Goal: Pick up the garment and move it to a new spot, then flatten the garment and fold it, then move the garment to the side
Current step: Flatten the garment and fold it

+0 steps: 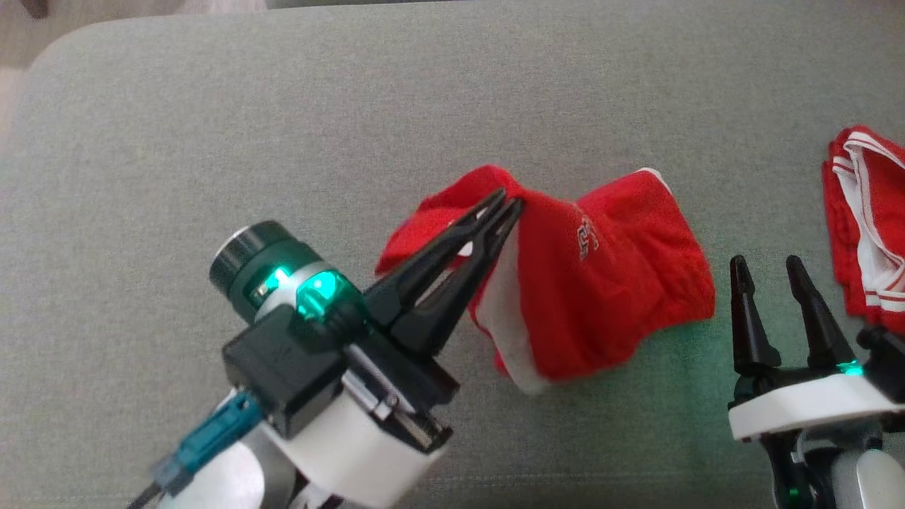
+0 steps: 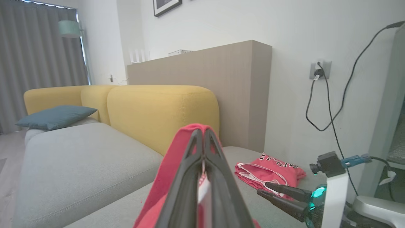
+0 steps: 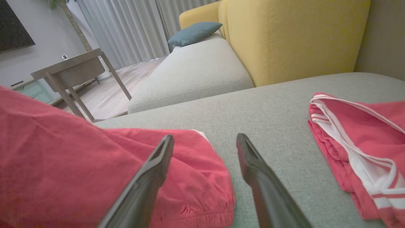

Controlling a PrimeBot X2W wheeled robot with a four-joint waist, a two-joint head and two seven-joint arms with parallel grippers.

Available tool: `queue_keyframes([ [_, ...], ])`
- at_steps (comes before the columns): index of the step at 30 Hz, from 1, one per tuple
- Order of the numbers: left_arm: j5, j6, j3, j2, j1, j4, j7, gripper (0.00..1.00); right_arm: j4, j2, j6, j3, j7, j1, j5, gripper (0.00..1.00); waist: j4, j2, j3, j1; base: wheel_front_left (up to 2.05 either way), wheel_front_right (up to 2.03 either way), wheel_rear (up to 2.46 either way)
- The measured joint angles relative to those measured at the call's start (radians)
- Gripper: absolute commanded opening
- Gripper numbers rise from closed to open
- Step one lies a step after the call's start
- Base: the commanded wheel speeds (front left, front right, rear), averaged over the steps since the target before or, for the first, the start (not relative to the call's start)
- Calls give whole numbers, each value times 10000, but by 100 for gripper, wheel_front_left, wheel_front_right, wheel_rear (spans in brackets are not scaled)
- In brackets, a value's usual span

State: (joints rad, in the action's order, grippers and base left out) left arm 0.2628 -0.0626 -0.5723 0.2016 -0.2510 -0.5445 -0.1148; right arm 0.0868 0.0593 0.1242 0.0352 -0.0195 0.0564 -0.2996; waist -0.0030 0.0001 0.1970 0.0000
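Grey fabric sofa seat [image 1: 212, 141]: we had the crumpled red-and-white cloth garment [image 1: 601, 283] mid-seat, left gripper [image 1: 511, 198] pinching its raised fold, right gripper [image 1: 767, 263] open, empty. Flattening, folding, side-move were pending.

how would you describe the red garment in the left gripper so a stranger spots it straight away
On the grey fabric sofa cushion, look near the middle for a crumpled red garment with white lining and lettering. Unlike the folded red garment with white stripes at the right edge, its corner is pinched up by the left gripper.
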Motion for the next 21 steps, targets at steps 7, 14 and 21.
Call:
queue_keyframes([
  [7,230,113,585,-113,-658,1603,-142,0,71,-48,0,-61,-86,-30,-88,100,-234,0,264,0,0,0,0],
  [14,995,79,1733,-192,-2349,6169,261,0,153,-65,0,-433,-71,-554,-142,100,-679,0,895,0,0,0,0],
  [21,1319,36,2474,-247,-3754,10679,1047,0,-102,-67,0,-686,140,-979,-337,100,-1268,0,1599,0,0,0,0],
])
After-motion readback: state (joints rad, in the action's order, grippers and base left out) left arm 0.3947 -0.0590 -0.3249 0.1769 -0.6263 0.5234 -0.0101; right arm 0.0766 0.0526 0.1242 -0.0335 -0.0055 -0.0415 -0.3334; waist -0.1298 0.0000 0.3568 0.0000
